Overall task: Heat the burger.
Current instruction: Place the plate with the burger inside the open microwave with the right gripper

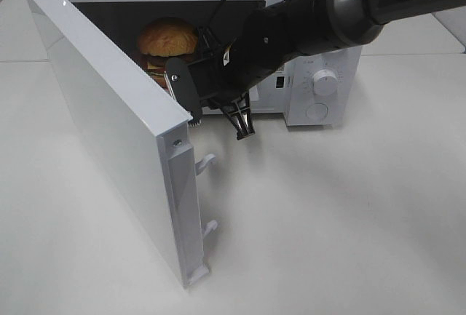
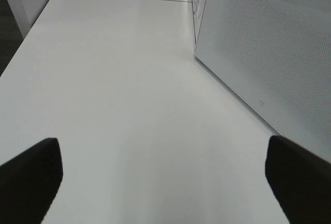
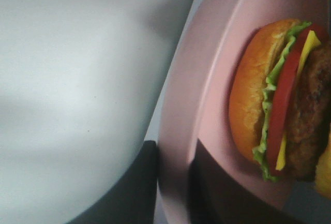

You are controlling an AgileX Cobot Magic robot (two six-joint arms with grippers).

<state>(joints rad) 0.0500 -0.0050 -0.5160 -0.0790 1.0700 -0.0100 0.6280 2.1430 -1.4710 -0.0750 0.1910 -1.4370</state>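
The right arm (image 1: 328,9) stretches low into the open microwave (image 1: 320,82), and the right fingers (image 3: 134,188) are clamped on the rim of the pink plate (image 3: 207,79). From above, the arm itself hides the exact point of that grip. The burger (image 3: 279,94) sits on the plate just past the fingertips — glossy golden bun, lettuce, tomato, cheese, dark patty. The left fingers (image 2: 31,177) are spread wide over the surface (image 2: 129,79).

We have bright, even light from overhead on the white table (image 1: 349,220); the arm (image 1: 328,9) throws a soft, broad shadow beneath it. The microwave (image 1: 320,104) cavity is dim. Up close (right wrist view) the plate (image 3: 207,105) rim blurs, while the burger (image 3: 289,110) looks fairly sharp.
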